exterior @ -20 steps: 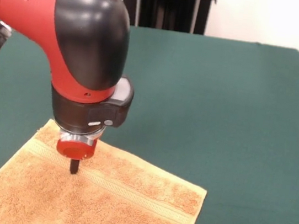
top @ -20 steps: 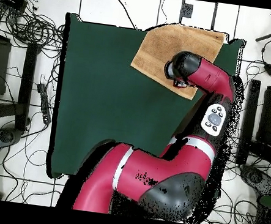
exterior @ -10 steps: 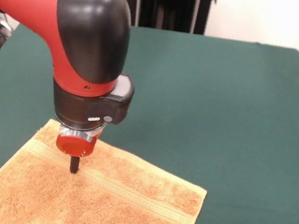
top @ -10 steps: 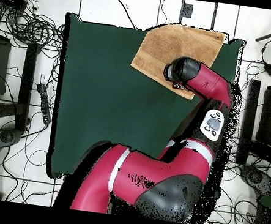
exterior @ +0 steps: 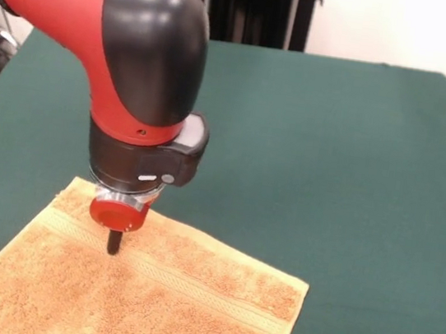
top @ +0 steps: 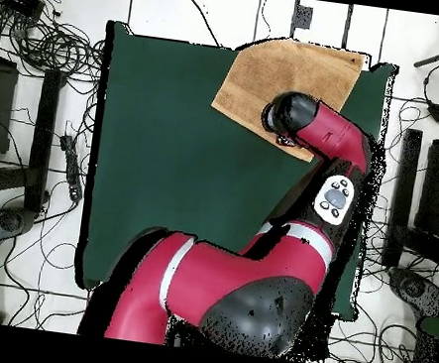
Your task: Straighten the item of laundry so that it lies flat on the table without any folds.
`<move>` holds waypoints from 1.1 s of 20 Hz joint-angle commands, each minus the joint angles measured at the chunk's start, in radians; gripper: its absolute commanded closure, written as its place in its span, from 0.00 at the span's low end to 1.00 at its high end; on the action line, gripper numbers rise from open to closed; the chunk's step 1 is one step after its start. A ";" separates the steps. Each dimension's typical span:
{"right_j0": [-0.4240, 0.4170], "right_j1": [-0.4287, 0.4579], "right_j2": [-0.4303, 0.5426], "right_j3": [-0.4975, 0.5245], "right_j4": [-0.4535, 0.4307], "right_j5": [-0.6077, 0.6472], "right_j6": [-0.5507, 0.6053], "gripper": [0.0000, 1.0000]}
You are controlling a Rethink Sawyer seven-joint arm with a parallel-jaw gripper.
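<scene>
The item of laundry (exterior: 146, 297), an orange-tan terry towel with a woven stripe band, lies spread flat at the near left of the green table (exterior: 331, 166). Its near part runs off the picture's bottom edge. My gripper (exterior: 113, 243) hangs straight down under the red and black wrist. It shows as one narrow black tip, shut, and meets the towel just behind the stripe band, near the towel's far left corner. In the overhead view the towel (top: 277, 77) lies at a corner of the table (top: 166, 163), and the arm's wrist (top: 290, 114) hides the gripper.
A black stand (exterior: 253, 9) rises behind the table's far edge. Cables (top: 52, 38) and equipment lie on the floor around the table in the overhead view. The arm's body (top: 229, 291) reaches across the table's bottom right part there.
The wrist has shifted slightly to the right in the front view, but the gripper tip has hardly moved. The towel looks unchanged.
</scene>
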 commanded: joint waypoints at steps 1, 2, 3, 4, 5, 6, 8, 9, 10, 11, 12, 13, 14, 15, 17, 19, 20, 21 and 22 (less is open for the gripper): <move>0.061 0.120 0.020 0.183 0.055 0.172 0.409 0.00; 0.061 0.119 0.019 0.186 0.059 0.178 0.411 0.00; 0.061 0.118 0.020 0.189 0.060 0.180 0.411 0.00; 0.060 0.118 0.021 0.191 0.062 0.182 0.411 0.00; 0.059 0.118 0.022 0.191 0.060 0.184 0.409 0.00; 0.058 0.116 0.024 0.193 0.059 0.189 0.411 0.00; 0.059 0.111 0.023 0.200 0.057 0.202 0.419 0.00; 0.058 0.106 0.027 0.207 0.060 0.210 0.426 0.00; 0.059 0.105 0.029 0.212 0.063 0.204 0.433 0.00; 0.061 0.104 0.030 0.218 0.065 0.199 0.441 0.00; 0.062 0.103 0.031 0.223 0.068 0.193 0.448 0.00; 0.065 0.109 0.022 0.217 0.065 0.209 0.458 0.00; 0.067 0.113 0.014 0.210 0.061 0.220 0.460 0.00; 0.068 0.117 0.007 0.203 0.055 0.236 0.460 0.00; 0.075 0.132 -0.016 0.180 0.039 0.267 0.459 0.00; 0.072 0.141 -0.021 0.168 0.038 0.284 0.459 0.00; 0.060 0.130 0.011 0.188 0.065 0.258 0.457 0.00; 0.048 0.120 0.043 0.208 0.092 0.231 0.455 0.00; 0.036 0.110 0.076 0.229 0.119 0.205 0.453 0.00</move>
